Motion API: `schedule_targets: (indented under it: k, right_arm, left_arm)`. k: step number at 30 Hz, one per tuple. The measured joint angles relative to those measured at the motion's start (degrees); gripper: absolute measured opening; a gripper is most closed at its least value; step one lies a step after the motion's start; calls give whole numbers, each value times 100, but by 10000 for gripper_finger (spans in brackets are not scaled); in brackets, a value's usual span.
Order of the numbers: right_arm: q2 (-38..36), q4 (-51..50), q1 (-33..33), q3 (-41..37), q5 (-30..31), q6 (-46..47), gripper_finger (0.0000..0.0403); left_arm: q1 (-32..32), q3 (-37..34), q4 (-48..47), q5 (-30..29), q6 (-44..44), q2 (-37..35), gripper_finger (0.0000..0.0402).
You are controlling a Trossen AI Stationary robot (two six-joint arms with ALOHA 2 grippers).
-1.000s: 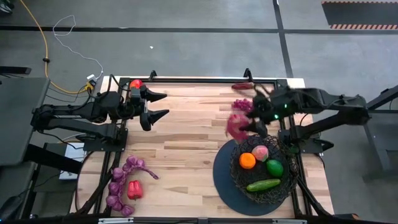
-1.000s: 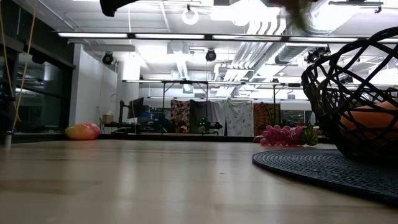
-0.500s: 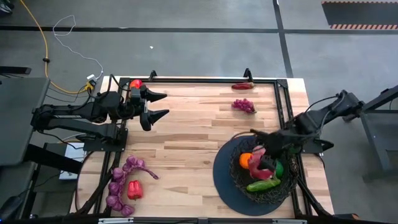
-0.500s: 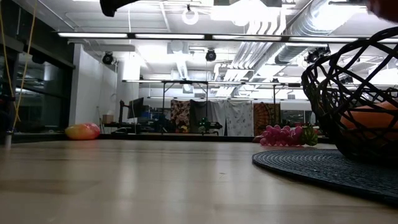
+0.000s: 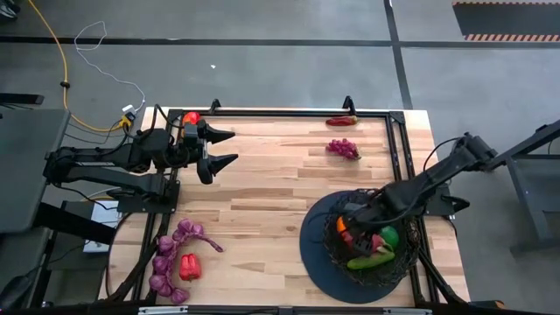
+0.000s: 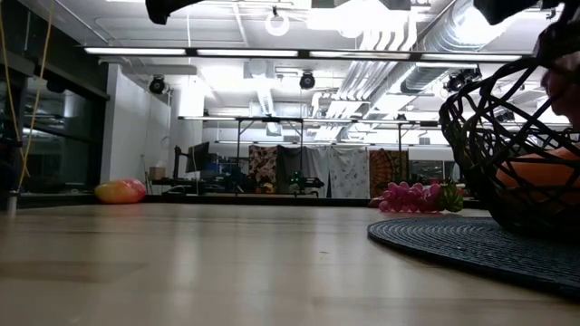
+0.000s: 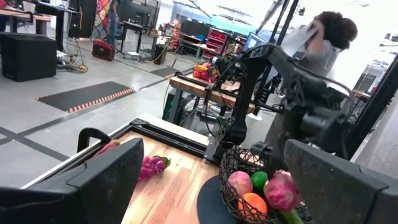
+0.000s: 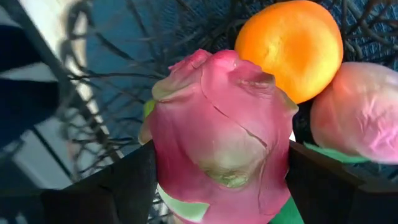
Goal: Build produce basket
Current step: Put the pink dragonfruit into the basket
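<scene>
The black wire basket [image 5: 398,262] stands on its dark round disc [image 5: 312,255] near the table's right near corner. It holds an orange [image 8: 289,46], a peach [image 8: 360,118], a green ball [image 5: 388,236] and a cucumber [image 5: 369,261]. My right gripper [image 5: 357,232] reaches into the basket from the far right and is shut on the pink dragon fruit [image 8: 217,130]. My left gripper [image 5: 230,147] hovers open over the table's far left part, clear of everything. My right gripper pinches the dragon fruit across its body [image 8: 168,143], one finger [image 8: 118,186] on each side. It comes slanting down from the table's far right. The fruit sits low inside the basket beside the orange and peach; whether it rests on them I cannot tell.
A purple grape bunch [image 5: 343,148] and a red pepper [image 5: 341,122] lie near the far edge. A string of purple onions and a red pepper [image 5: 188,267] lie at the near left. A red and yellow fruit [image 5: 190,117] sits at the far left corner. A person [image 7: 326,43] is beyond the table.
My right gripper has carried the dragon fruit from above the table just beyond the basket toward the near edge and down into the basket, among the fruits. The gripper has stayed shut on it.
</scene>
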Motion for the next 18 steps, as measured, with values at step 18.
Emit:
schedule_targets:
  k: [18]
  right_arm:
    - [720, -82, 0, 7, -25, -627, 297]
  left_arm:
    - [1, 0, -1, 0, -1, 0, 378]
